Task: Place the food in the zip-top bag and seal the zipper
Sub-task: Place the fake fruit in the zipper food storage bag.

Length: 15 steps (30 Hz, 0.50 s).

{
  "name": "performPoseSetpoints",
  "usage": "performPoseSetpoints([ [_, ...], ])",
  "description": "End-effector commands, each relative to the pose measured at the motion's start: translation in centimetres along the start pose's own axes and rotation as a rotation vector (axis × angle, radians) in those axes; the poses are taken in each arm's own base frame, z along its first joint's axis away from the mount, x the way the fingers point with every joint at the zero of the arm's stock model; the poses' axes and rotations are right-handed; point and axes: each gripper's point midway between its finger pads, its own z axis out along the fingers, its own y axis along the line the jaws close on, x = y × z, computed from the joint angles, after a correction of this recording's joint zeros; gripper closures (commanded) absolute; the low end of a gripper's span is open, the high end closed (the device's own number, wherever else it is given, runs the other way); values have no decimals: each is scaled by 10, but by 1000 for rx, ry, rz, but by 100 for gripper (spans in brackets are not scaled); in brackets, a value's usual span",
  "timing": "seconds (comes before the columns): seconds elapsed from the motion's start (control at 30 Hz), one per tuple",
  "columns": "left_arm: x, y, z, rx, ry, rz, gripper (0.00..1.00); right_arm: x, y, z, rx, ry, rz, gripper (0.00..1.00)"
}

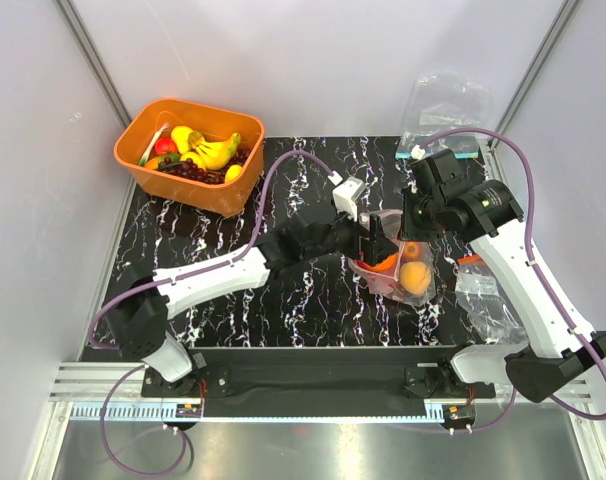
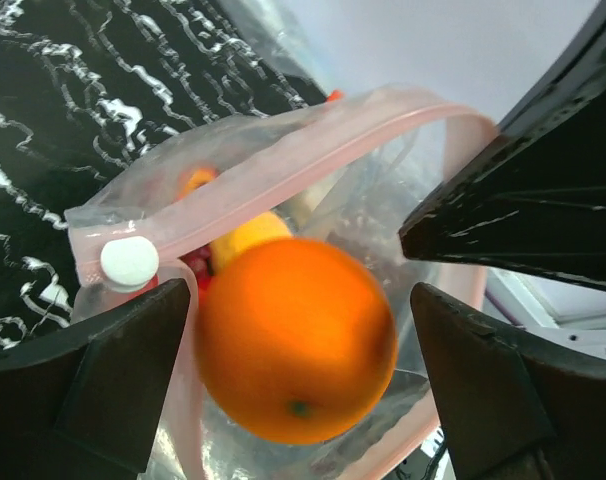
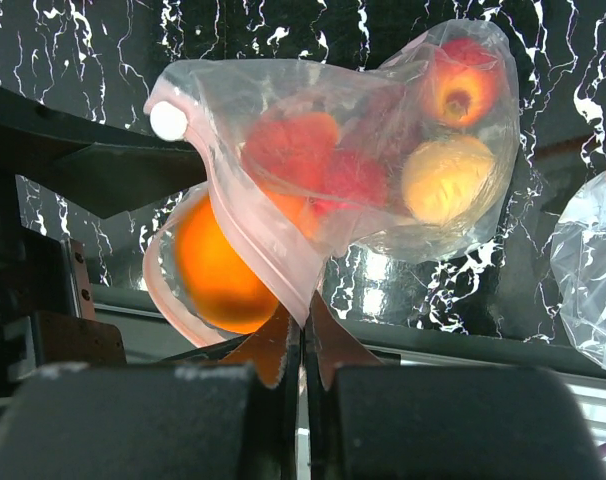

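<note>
One orange (image 2: 295,340) | glossy, round | at open zip-top bag (image 3: 273,100) mouth

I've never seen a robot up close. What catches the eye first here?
A bright orange sits at the mouth of a clear zip-top bag, between the fingers of the open left gripper. The right gripper pinches the bag's pink rim mid-table. Far left stands an orange bin of bananas.
</note>
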Motion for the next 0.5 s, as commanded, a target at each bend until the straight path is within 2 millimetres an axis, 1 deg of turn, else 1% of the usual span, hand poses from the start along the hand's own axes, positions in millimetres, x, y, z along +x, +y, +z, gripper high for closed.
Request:
performPoseSetpoints([
  [0.0, -31, -5, -4, -50, -76, 58, 1, -10, 1, -16, -15, -58, -14, 100],
  [0.07, -32, -4, -7, -67, -67, 66, 1, -10, 0, -16, -10, -62, -15, 100],
  [0.2, -43, -8, -22, -84, -72, 93, 1, -10, -2, -15, 2, -62, -17, 100],
  [0.23, -40, 2, -27, -139, -60, 97, 1, -11, -2, -15, 3, -66, -15, 100],
  [0.27, -48, 1, -37, -152, -79, 115, 1, -11, -3, -15, 6, -67, -15, 100],
  [0.3, -52, 5, -43, -184, -94, 124, 1, -11, -3, -14, 7, -66, -17, 100],
  [0.33, -50, 8, -49, -207, -83, 136, 1, -11, -3, -14, 10, -66, -14, 100],
  [0.37, -57, 9, -59, -223, -98, 157, 1, -11, -3, -13, 9, -68, -14, 100],
  [0.4, -58, 11, -63, -240, -99, 168, 1, -11, -3, -13, 9, -68, -12, 100],
  [0.43, -58, 19, -69, -283, -92, 180, 1, -11, -3, -13, 8, -70, -12, 100],
  [0.47, -60, 20, -74, -300, -96, 195, 1, -11, -3, -12, 9, -67, -9, 100],
])
